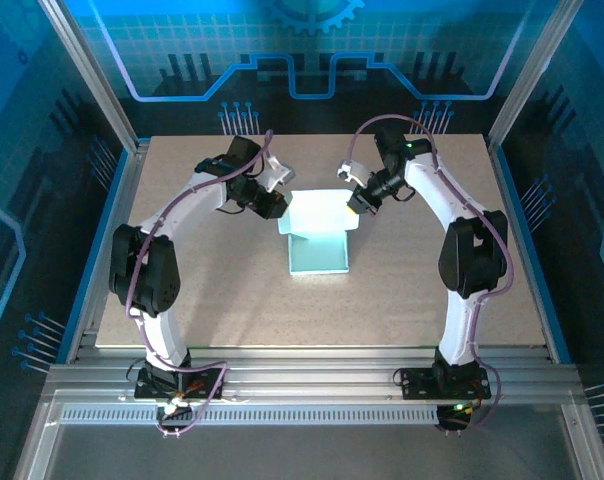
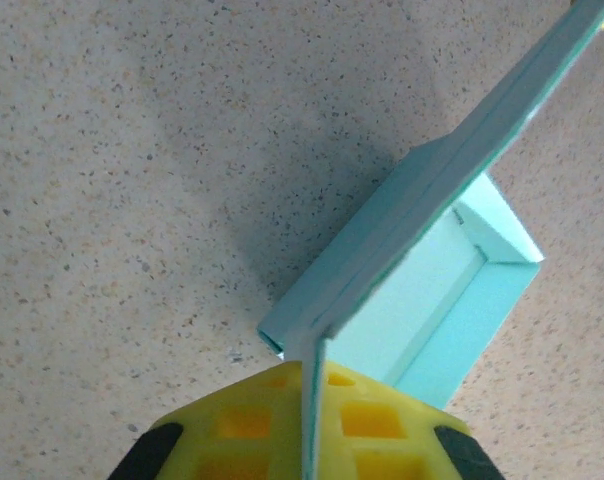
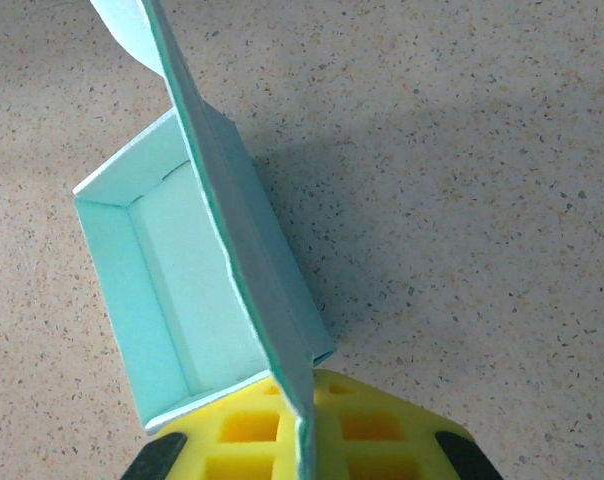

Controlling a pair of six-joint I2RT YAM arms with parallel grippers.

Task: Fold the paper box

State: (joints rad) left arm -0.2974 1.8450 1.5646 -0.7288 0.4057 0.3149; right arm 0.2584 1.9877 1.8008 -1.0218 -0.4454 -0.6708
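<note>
Mint-coloured card makes up the paper box (image 1: 317,248), which sits on the speckled tabletop (image 1: 422,290) directly between the two pincers, its open tray (image 1: 318,255) reaching toward the arm bases. The left pincer (image 1: 275,207) is clamped on the left edge of a raised panel (image 1: 320,208), and the right pincer (image 1: 359,203) is clamped on the opposite edge. In the left wrist view the card runs edge-on out of the left pincer (image 2: 312,400), squeezed between the yellow pads (image 2: 247,420), with the tray (image 2: 432,310) just beyond and to the right of the fingertips. The right wrist view mirrors this: the panel (image 3: 232,230) leaves the right pincer (image 3: 302,425) and the tray (image 3: 182,290) lies just beyond on the left. I judge the step in hand to be folding this panel about its crease where it joins the tray. To do it well, both pincers should swing together along the same arc around that crease, so the thin card neither twists nor buckles between them. Pulling outward would probably drag the light tray across the table, so the motion should rotate, not tug. A grip close to the edge can slip; firm pinching without crushing the card seems wise.
</note>
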